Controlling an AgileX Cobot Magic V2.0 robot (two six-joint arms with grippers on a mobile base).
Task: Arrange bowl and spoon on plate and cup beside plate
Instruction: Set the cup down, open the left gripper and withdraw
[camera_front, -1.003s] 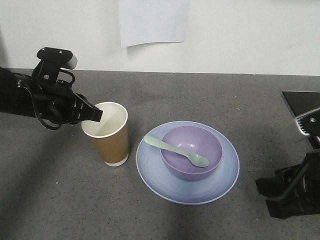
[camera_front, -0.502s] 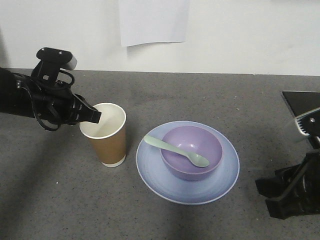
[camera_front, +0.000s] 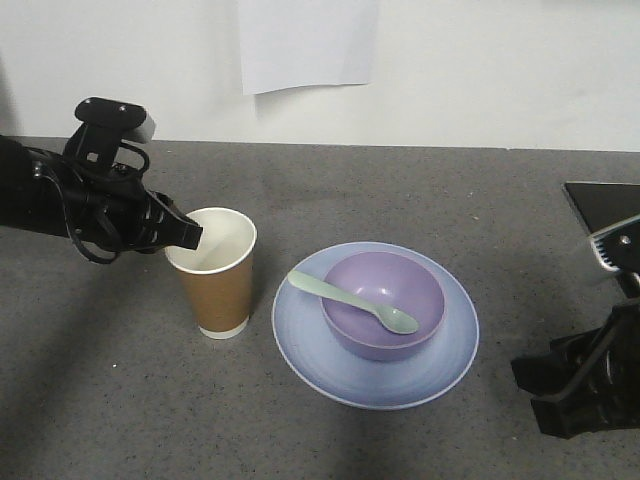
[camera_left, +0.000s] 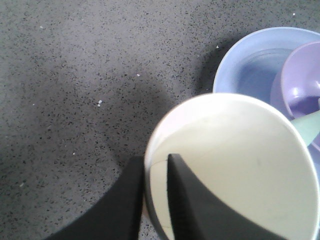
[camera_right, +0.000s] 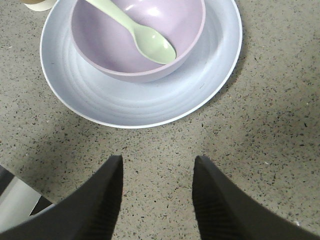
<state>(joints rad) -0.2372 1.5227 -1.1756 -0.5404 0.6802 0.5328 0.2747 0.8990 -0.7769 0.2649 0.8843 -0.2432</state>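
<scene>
Front view: the left gripper (camera_front: 190, 236) straddles the near-side rim of the cup (camera_front: 218, 270), which stands upright on the grey table (camera_front: 400, 190) directly ahead of its fingertips. Beyond the cup from that gripper, just apart from it, sits the plate (camera_front: 375, 325) carrying the bowl (camera_front: 383, 305), with the spoon (camera_front: 352, 302) lying across the bowl's rim, scoop inside. The right gripper (camera_front: 575, 395) hovers on the plate's far side, clear of it.

Left wrist view: one finger sits inside the cup wall, the other outside, the two straddling the rim; the plate lies past the cup.

Right wrist view: the right gripper's fingers (camera_right: 97, 200) stand spread apart, empty, with the plate, bowl and spoon straight ahead.
</scene>
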